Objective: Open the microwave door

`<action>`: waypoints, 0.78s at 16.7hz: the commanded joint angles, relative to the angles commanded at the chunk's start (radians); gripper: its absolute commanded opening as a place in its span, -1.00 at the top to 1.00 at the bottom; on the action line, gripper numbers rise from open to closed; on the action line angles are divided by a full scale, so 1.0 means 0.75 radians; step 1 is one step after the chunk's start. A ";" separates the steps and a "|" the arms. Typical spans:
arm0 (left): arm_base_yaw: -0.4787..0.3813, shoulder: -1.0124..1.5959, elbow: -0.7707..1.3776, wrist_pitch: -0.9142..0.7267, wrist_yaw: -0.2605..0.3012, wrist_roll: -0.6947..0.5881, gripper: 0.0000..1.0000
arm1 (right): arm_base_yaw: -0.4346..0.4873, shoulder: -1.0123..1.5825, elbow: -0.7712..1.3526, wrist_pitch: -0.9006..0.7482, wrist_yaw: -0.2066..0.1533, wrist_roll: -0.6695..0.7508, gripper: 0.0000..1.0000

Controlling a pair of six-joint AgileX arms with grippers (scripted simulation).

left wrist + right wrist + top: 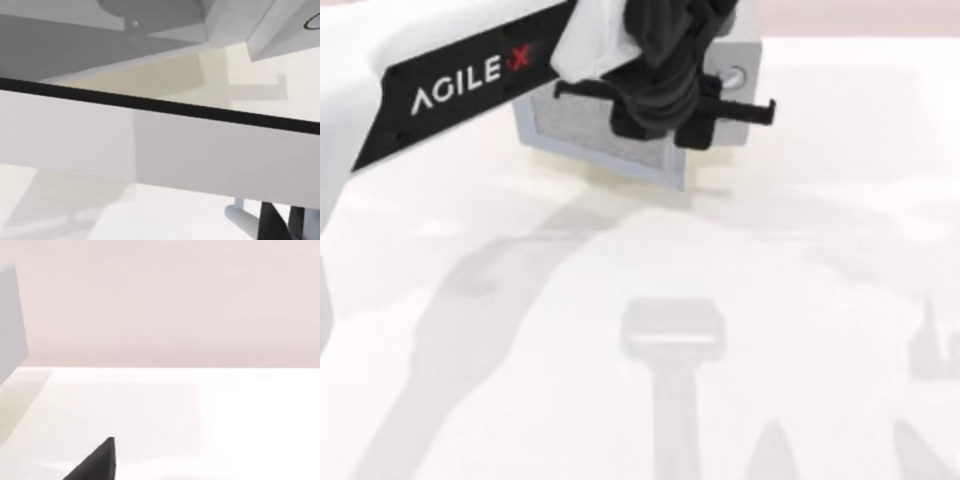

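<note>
The light grey microwave (738, 52) stands at the table's far side, mostly under my left arm. Its door (585, 130), with a speckled window, slants away from the box, partly swung out. My left gripper (665, 125) hangs over the door's free edge. In the left wrist view the door (150, 145) fills the middle with a grey cavity behind it, and my left gripper (285, 222) sits shut on the slim pale handle (245, 219). My right gripper (100, 465) is out of the top view and far from the microwave (10, 325).
One round knob (732, 76) shows on the control panel beside the gripper. The white table (640, 320) carries only arm shadows in front of the microwave. A pale pink wall (170, 300) rises behind the table.
</note>
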 joint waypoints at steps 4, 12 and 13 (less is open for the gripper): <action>0.002 -0.019 -0.031 0.015 0.012 0.022 1.00 | 0.000 0.000 0.000 0.000 0.000 0.000 -1.00; 0.002 -0.019 -0.031 0.015 0.012 0.022 1.00 | 0.000 0.000 0.000 0.000 0.000 0.000 -1.00; 0.002 -0.019 -0.031 0.015 0.012 0.022 1.00 | 0.000 0.000 0.000 0.000 0.000 0.000 -1.00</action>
